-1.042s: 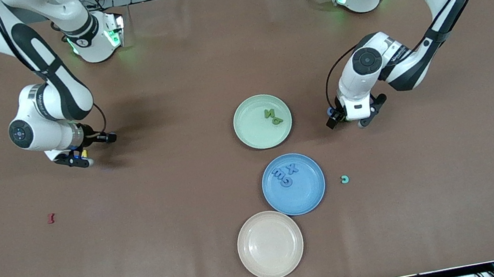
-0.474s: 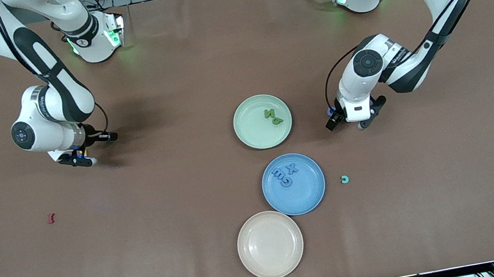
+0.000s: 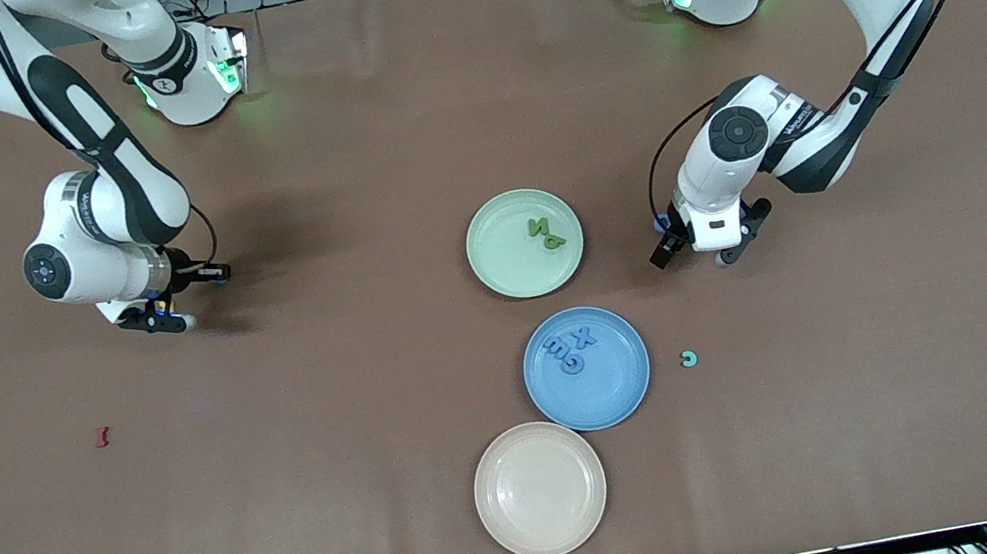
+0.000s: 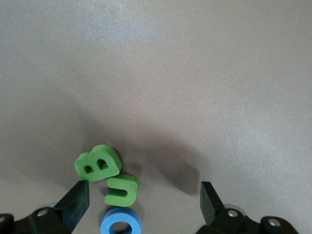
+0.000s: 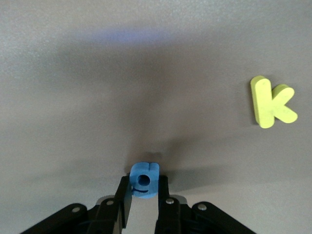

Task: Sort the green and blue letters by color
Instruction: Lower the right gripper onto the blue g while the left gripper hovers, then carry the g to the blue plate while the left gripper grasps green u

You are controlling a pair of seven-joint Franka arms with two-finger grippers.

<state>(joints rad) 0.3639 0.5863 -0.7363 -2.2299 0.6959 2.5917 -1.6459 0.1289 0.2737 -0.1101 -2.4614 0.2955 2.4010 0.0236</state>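
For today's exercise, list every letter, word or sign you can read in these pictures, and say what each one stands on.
"K": yellow letter, on the table.
"B": green letter, on the table.
"X": blue letter, on the blue plate.
"N": green letter, on the green plate.
"S": green letter, on the table.
Some other pieces are too small or turned to read. No printed words or labels are legible.

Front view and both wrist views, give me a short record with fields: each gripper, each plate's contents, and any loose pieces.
right gripper: shut on blue piece, low over the table beside yellow K
left gripper: open, over green B, green S and blue ring piece
green plate: two green letters
blue plate: three blue letters
beige plate: nothing in it
loose: teal piece, dark red piece
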